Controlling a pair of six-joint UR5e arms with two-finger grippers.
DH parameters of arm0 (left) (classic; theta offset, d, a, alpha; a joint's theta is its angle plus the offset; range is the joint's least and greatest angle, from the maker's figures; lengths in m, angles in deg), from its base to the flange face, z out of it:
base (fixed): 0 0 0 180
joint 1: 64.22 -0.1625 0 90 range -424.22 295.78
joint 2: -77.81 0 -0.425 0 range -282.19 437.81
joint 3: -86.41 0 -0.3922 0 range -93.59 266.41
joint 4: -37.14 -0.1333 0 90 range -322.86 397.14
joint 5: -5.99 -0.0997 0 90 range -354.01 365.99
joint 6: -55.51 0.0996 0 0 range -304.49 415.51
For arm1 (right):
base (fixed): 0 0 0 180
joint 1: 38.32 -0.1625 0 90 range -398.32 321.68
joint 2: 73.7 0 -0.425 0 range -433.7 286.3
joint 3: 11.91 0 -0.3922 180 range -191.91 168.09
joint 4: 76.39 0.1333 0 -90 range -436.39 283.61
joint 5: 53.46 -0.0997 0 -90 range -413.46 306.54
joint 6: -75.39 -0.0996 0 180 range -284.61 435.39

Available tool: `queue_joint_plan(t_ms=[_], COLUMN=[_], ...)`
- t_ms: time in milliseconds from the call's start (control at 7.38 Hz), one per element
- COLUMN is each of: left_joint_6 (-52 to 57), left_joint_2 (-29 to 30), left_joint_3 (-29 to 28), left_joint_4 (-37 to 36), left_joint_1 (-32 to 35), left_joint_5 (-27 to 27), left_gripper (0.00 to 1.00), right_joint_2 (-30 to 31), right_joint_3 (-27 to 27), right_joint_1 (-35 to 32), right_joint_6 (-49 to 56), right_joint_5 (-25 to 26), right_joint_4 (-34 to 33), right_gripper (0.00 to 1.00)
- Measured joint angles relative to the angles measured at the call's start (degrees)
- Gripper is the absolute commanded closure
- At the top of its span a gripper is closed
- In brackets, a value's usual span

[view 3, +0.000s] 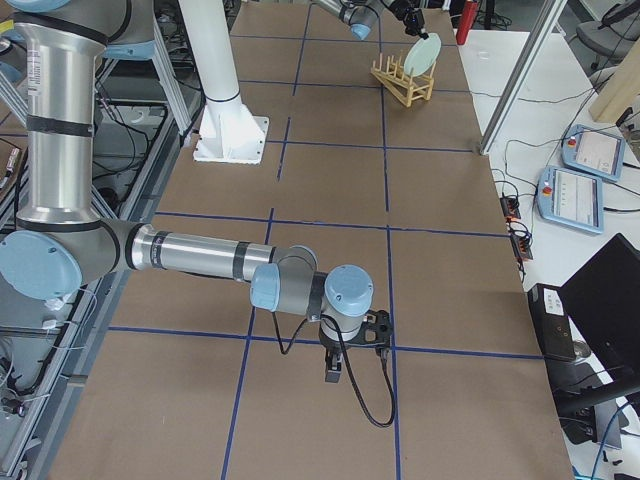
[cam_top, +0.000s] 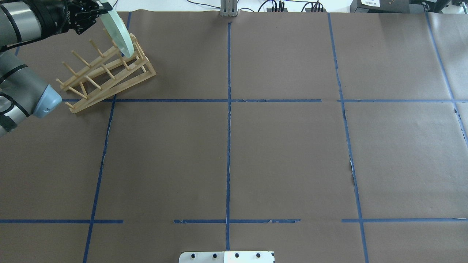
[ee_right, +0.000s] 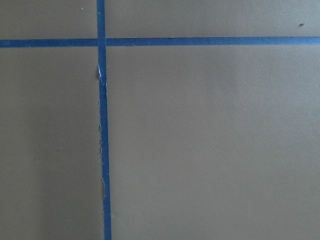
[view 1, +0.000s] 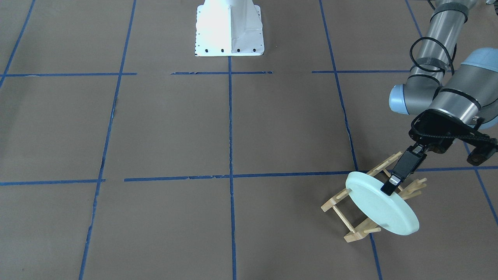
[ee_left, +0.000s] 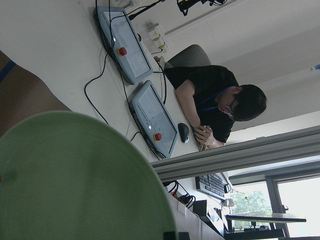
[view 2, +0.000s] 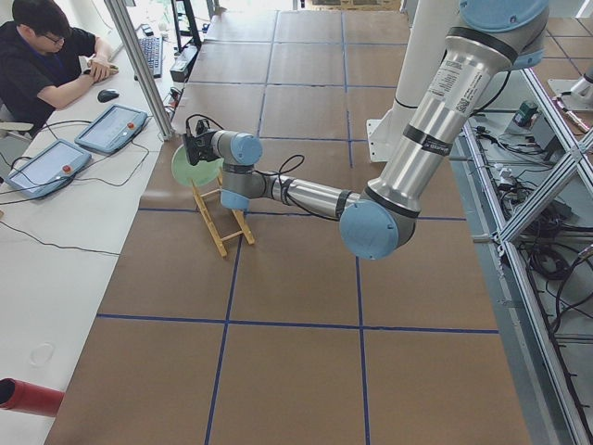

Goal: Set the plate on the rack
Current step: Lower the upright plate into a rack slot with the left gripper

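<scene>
The pale mint-green plate stands tilted on edge among the pegs of the small wooden rack, at the table's far left corner in the overhead view. My left gripper is shut on the plate's upper rim. Overhead, the plate leans over the rack's far end, its lower edge among the pegs. The plate fills the lower left of the left wrist view. My right gripper hangs low over the paper far from the rack; I cannot tell whether it is open or shut.
The white robot base stands at mid table. An operator sits at a desk with teach pendants just beyond the table edge by the rack. Blue tape lines cross the brown paper.
</scene>
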Motion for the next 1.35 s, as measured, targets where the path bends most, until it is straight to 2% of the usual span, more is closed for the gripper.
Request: queue_joint_plan(t_ms=[135, 271, 406, 948, 1355], left_joint_6=[0.8, 1.2, 1.4, 4.2, 15.8], left_joint_2=[0.1, 0.2, 0.3, 0.2, -1.8], left_joint_3=[-0.5, -0.9, -1.1, -1.3, -0.4], left_joint_4=[0.0, 0.0, 0.0, -0.3, -2.2], left_joint_1=[0.0, -0.1, -0.1, -0.1, 0.4], left_joint_5=[0.0, 0.0, 0.0, 0.0, 0.5], left_gripper=[1.00, 0.26, 0.00, 0.00, 0.00], right_joint_2=[0.0, 0.0, 0.0, 0.0, 0.0], right_joint_3=[0.0, 0.0, 0.0, 0.0, 0.0], right_joint_1=[0.0, 0.0, 0.0, 0.0, 0.0], right_joint_6=[0.0, 0.0, 0.0, 0.0, 0.0], right_joint_5=[0.0, 0.0, 0.0, 0.0, 0.0], right_joint_4=[0.0, 0.0, 0.0, 0.0, 0.0], right_gripper=[0.00, 0.00, 0.00, 0.00, 0.00])
